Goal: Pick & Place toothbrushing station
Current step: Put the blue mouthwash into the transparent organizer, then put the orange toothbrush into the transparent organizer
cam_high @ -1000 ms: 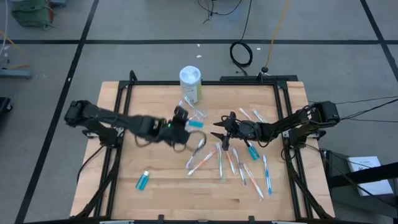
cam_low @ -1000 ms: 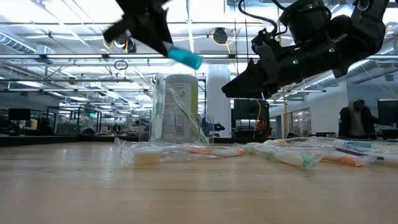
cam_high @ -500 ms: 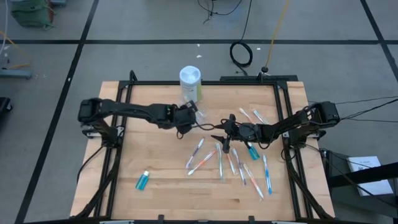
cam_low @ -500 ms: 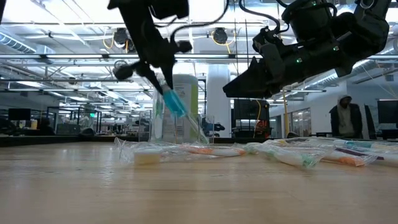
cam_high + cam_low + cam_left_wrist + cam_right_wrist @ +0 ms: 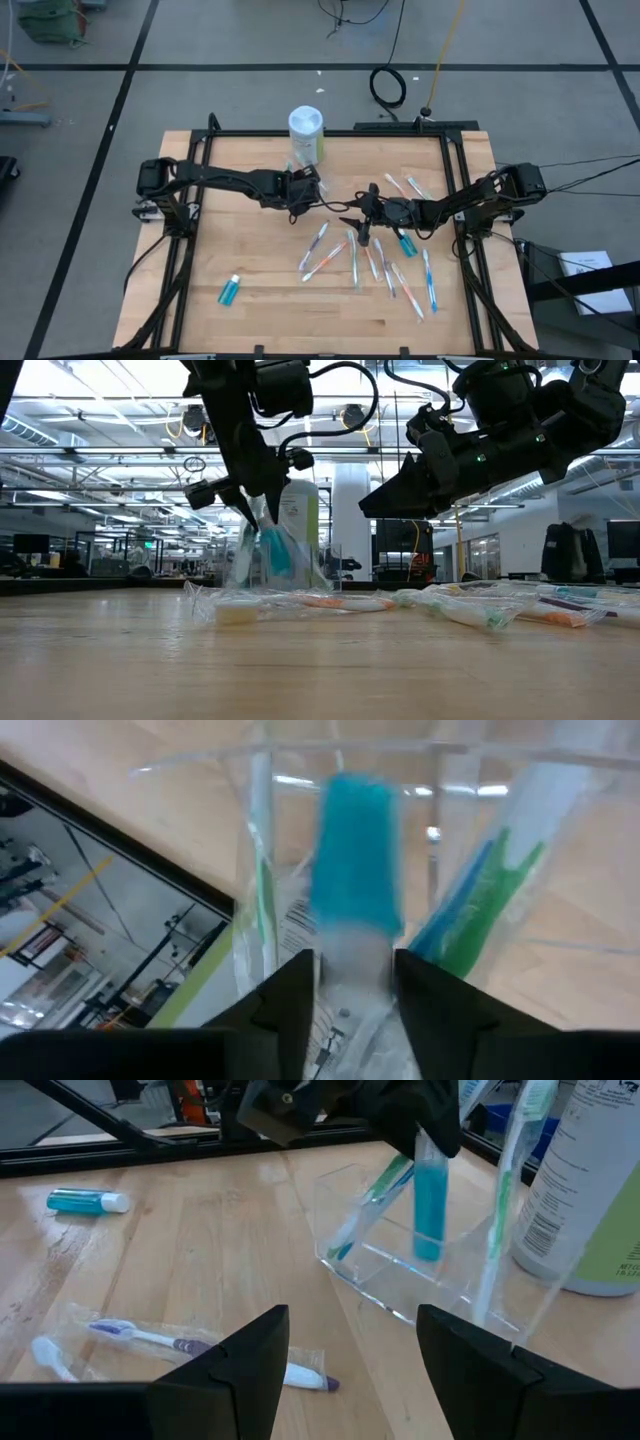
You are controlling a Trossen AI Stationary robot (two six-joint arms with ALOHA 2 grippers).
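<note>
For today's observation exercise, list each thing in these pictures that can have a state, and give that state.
Left gripper: above the clear holder, fingers around the teal tube's top.
Teal tube: upright inside the holder.
Clear holder: upright on the table, toothbrushes inside.
White canister: upright, lid on.
Right gripper: open, empty, hovering over the table.
Second teal tube: lying flat.

The toothbrushing station (image 5: pixel 420 1270) is a small clear, colourless plastic holder standing upright on the wooden table, just beside the taller white canister. It contains 1 teal tube standing upright and at least 2 wrapped toothbrushes leaning against its walls. Its top is open.
</note>
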